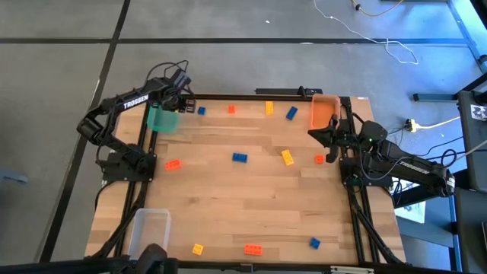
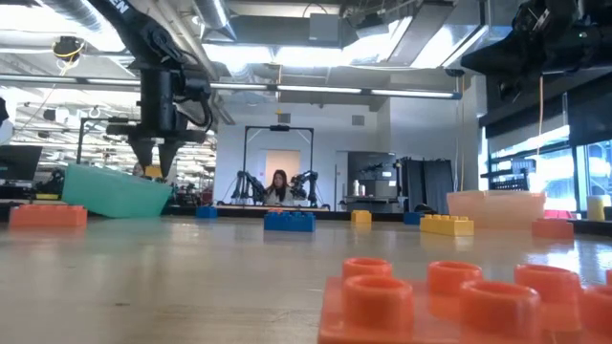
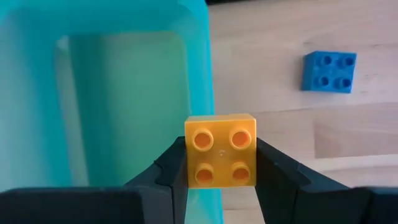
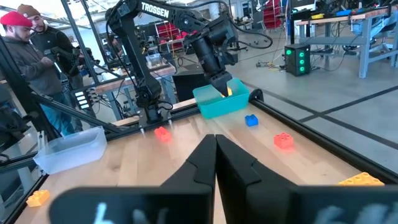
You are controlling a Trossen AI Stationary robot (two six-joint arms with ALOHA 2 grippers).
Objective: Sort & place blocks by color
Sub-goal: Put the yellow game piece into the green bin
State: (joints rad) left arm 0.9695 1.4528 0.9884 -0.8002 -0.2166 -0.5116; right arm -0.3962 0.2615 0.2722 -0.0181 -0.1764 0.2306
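My left gripper (image 1: pixel 172 104) hangs at the table's far left corner, shut on a yellow brick (image 3: pixel 220 150) over the right rim of the green bin (image 3: pixel 124 93). The bin (image 1: pixel 162 119) looks tipped in the low view (image 2: pixel 115 191). Loose blocks lie flat on the wood: blue (image 1: pixel 202 110), orange-red (image 1: pixel 231 109), yellow (image 1: pixel 268 107), blue (image 1: pixel 240 157), yellow (image 1: pixel 287 157) and others. My right gripper (image 4: pixel 216 155) is shut and empty. It hovers at the table's right side, beside the orange bin (image 1: pixel 323 111). My left gripper pinches the yellow brick between its two fingers, one finger (image 3: pixel 171 171) on each opposite side wall (image 3: pixel 188 155). The fingers come from above, pointing down. The brick is lifted clear, its studded face (image 3: pixel 217 140) toward the wrist camera, above the green bin's rim.
A clear bin (image 1: pixel 150 227) sits at the near left corner. Near the front edge lie a yellow block (image 1: pixel 198 248), an orange-red block (image 1: pixel 253 248) and a blue one (image 1: pixel 314 243). An orange-red block (image 1: pixel 319 159) lies just by my right gripper. People stand beyond the table.
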